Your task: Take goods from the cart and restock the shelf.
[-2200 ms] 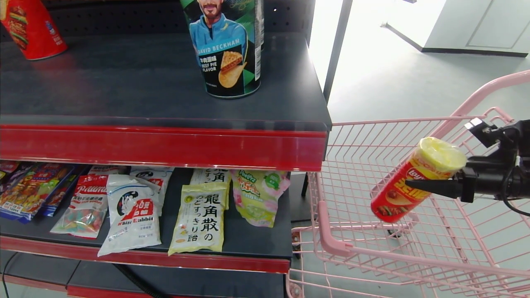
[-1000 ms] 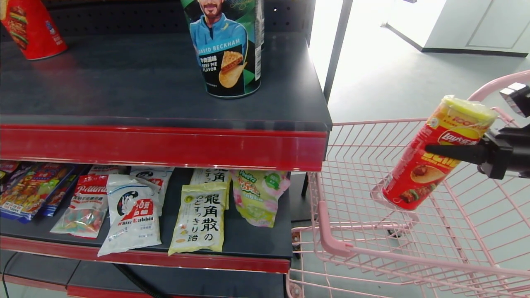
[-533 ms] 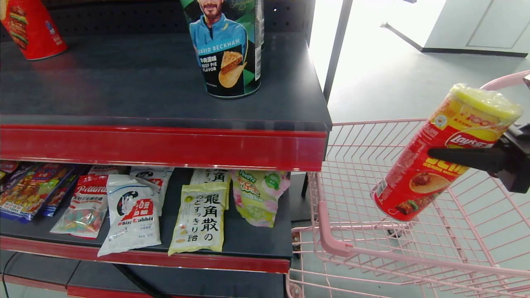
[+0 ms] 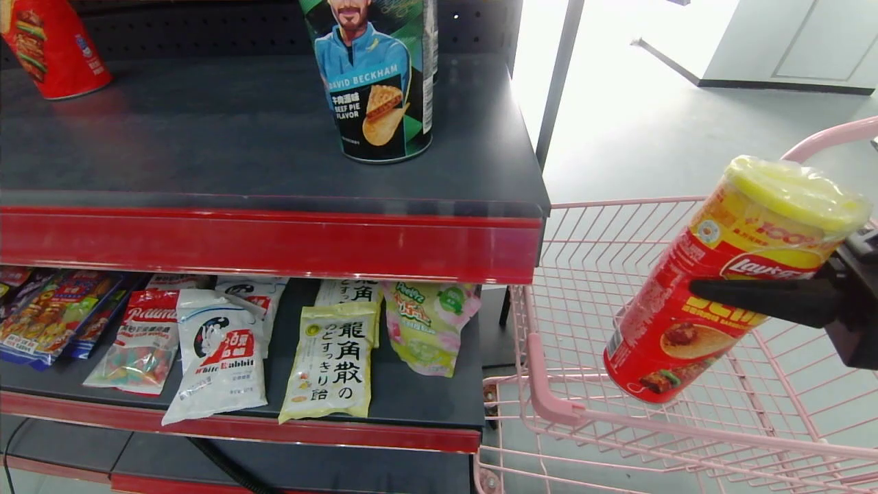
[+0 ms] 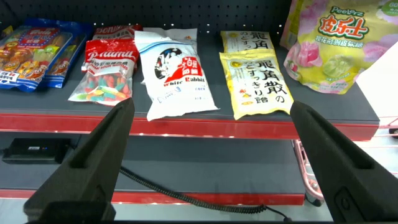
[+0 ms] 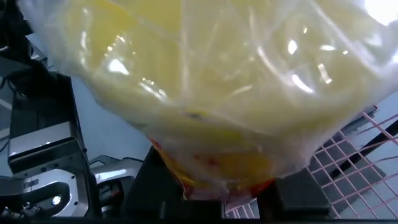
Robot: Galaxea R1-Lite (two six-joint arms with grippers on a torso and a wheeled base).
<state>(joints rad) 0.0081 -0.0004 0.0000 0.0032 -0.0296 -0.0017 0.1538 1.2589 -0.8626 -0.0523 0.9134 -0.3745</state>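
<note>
A red chip can with a yellow lid [image 4: 727,274] hangs tilted above the pink cart [image 4: 590,412] on the right, its lid [image 6: 205,87] wrapped in clear film. My right gripper [image 4: 748,298] is shut on the can's upper half, one black finger [image 4: 761,300] lying across its front. My left gripper [image 5: 211,149] is open in front of the lower shelf, level with the snack bags [image 5: 174,71]. The upper shelf [image 4: 206,137] holds a dark green chip can [image 4: 374,75] near its right end and a red can [image 4: 51,44] at far left.
The lower shelf [image 4: 405,398] carries several flat snack bags, among them a white bag [image 4: 219,353] and a yellow bag [image 4: 333,367]. A red price rail [image 4: 267,243] fronts the upper shelf. A dark post [image 4: 559,75] stands between shelf and cart. Open board lies between the two cans.
My right gripper has lifted the red can up out of the cart and brought it nearer the camera. Shelf goods have not moved.
</note>
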